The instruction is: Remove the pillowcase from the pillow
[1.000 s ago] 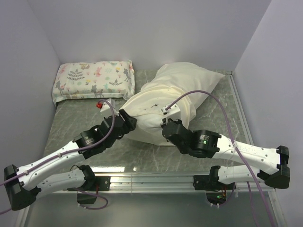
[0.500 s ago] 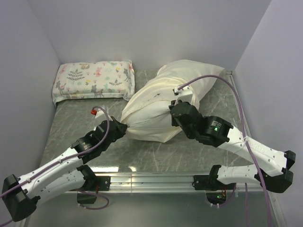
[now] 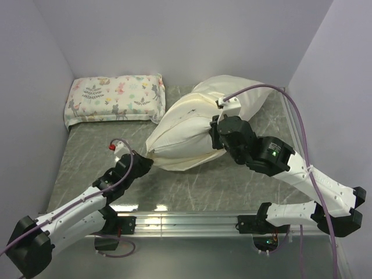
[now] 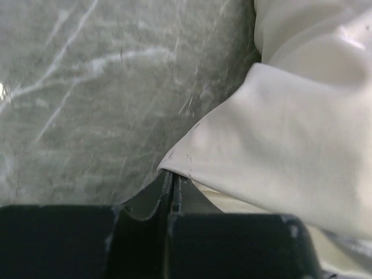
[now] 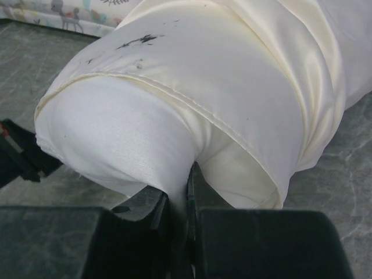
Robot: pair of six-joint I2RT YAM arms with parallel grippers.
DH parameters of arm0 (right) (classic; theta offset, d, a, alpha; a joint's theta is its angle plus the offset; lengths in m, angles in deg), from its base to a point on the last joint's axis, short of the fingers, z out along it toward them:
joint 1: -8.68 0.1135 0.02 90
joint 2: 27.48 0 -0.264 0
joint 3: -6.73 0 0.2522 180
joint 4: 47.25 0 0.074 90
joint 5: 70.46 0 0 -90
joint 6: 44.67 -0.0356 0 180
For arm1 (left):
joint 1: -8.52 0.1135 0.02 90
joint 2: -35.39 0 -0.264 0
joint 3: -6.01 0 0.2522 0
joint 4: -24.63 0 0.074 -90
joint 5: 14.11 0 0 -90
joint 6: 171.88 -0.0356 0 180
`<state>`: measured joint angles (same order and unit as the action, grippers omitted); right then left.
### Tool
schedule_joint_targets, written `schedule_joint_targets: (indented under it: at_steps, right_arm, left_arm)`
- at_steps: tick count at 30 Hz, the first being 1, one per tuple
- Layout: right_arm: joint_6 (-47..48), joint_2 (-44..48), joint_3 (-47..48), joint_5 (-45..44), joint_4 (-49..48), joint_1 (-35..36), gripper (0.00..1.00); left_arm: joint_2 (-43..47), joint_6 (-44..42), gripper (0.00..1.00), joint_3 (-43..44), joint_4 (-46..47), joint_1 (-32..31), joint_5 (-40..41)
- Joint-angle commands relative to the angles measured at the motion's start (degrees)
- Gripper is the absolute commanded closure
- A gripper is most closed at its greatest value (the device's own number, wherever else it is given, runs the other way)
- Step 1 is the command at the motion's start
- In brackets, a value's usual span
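We find the pillow lying on the tabletop right of centre. Its long axis runs on a diagonal from near left to the far right corner. The cream pillowcase is bunched over the near-left and middle portion, and the whiter pillow stands bare of it past the hem at the right tool. The left tool is at the very tip of the covered end. In its wrist view the fingers are pressed flat together on a corner of white cloth, which we judge to be the cover's own corner and not the pillow. The right tool is on the right flank, roughly midway along the axis, and is the nearer of the two to the mouth of the pillowcase. Its wrist view shows it closed with almost no gap on a fold of cloth directly under the hem, where cover and filling meet. We judge that it holds the pillow, though the exact layer is hidden between the fingers. The relation that matters is this: the hem lies between the two tools and the covered length lies toward the left tool. In our judgement the pillow must therefore be drawn along the diagonal toward the far right while the left tool anchors the cover against it. A pull across the axis would only roll the bundle. A printed cushion lies at the far left, just beside the pillowcase and off the line of pull.
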<state>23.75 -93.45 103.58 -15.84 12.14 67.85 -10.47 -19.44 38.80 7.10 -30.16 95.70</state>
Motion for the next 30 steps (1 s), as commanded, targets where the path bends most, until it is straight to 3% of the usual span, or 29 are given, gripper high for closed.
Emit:
schedule_joint_targets:
  at_steps: [1,6,12,19,24,30]
  right_arm:
    - [-1.9,7.8,-1.8,2.8,-7.6,-0.9,1.0]
    - [-4.8,17.9,-13.3,9.0,-8.3,-0.8,1.0]
    - [-7.8,30.4,-27.8,15.8,-7.4,-0.7,1.0]
    - [-8.7,35.7,-34.1,19.8,-7.3,-0.8,1.0]
    - [-7.9,35.5,-35.0,23.1,-7.4,-0.6,1.0]
    - [-7.3,34.0,-36.6,26.0,-9.4,0.5,1.0]
  left_arm:
    - [-2.3,-3.2,0.97,0.0,8.1,5.5,-4.4]
    - [-6.1,-6.7,0.99,5.1,12.7,13.7,-10.1]
    - [-4.0,-9.5,0.93,10.9,8.6,17.1,-9.7]
    - [-4.9,-10.7,0.89,15.3,7.0,18.1,-9.2]
    - [-6.5,-12.2,0.76,19.3,8.2,18.3,-10.0]
    - [-15.4,-15.2,0.54,25.9,11.0,18.3,-14.7]
